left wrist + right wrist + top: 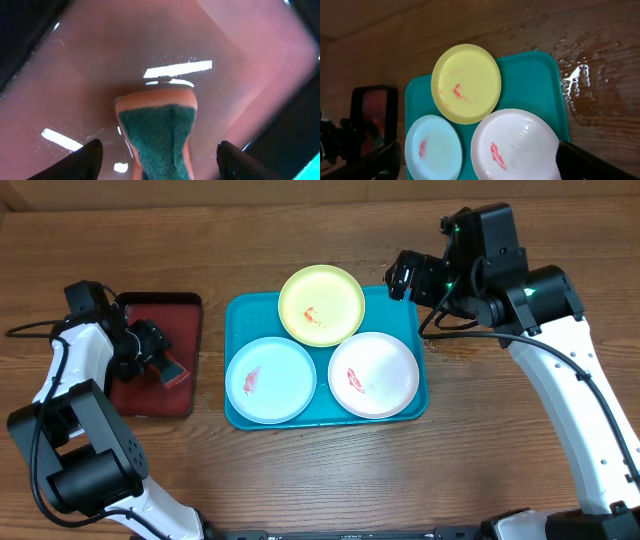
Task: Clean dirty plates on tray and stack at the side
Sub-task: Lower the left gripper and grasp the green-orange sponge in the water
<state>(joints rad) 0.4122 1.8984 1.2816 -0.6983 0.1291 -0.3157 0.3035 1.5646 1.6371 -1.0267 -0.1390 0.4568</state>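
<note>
Left pincer [160, 149] stood open astride an orange sponge [159, 130] with a green scouring face, its fingers clear of it, inside the dark red tray [100, 55]. Right pincer [403, 277] hung open and empty near the far right corner of the turquoise tray [243, 315]. On the wooden surface [300, 230], that tray held the yellow-green plate [321, 304], light blue plate [270, 380] and white plate [373, 374], each smeared red.

Orange foam sponge with dark green scouring face [157, 132], resting on a glossy dark red plastic tray [150, 45], left gripper [157, 157] straddling the sponge, black fingers [82, 162] either side of the sponge, not touching it, white light glints behind the sponge.
</note>
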